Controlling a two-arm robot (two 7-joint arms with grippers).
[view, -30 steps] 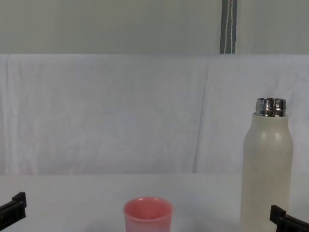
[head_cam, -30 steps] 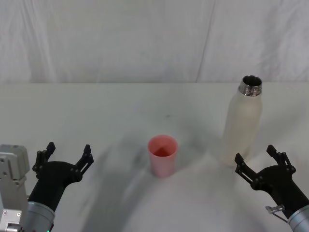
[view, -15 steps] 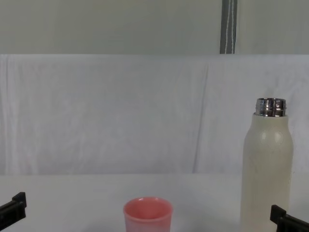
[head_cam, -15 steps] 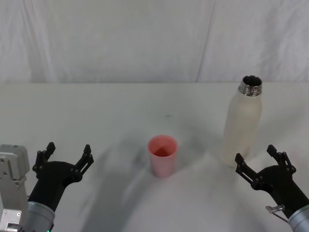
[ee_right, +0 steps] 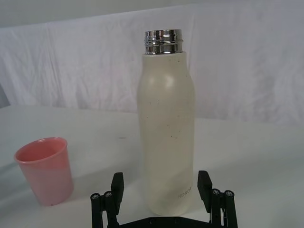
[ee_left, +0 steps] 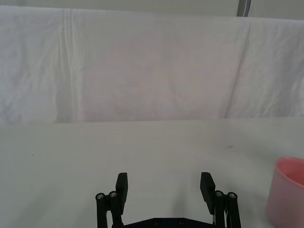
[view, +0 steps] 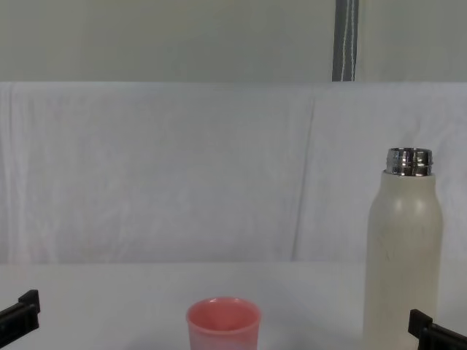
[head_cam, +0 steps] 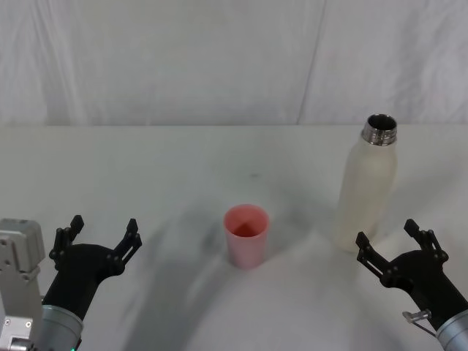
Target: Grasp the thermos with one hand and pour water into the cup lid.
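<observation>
from my head view, the thermos stands upright on the white counter to my right, its silver neck uncapped, and the pink cup lid sits mouth-up near the middle, well apart from it; i judge that gap leaves room to tip the bottle toward the cup without knocking it. my right gripper hangs just in front of the thermos base, fingers spread wide and holding nothing, lined up as if for a grasp on the lower body. my left gripper waits at the near left, also spread wide and empty, well away from both things, which suits a one-handed pour. in my left wrist view, the left gripper's two black fingers stand apart over bare counter, with the cup lid's rim just at the edge. in my right wrist view the thermos fills the space straight ahead, its base sitting between my open fingers but a little beyond them, not yet touched; the cup lid stands off to one side. in the chest view the thermos rises tall beside the short cup lid, and the tips of both grippers peek in at the lower corners. the grasp is not yet made.
</observation>
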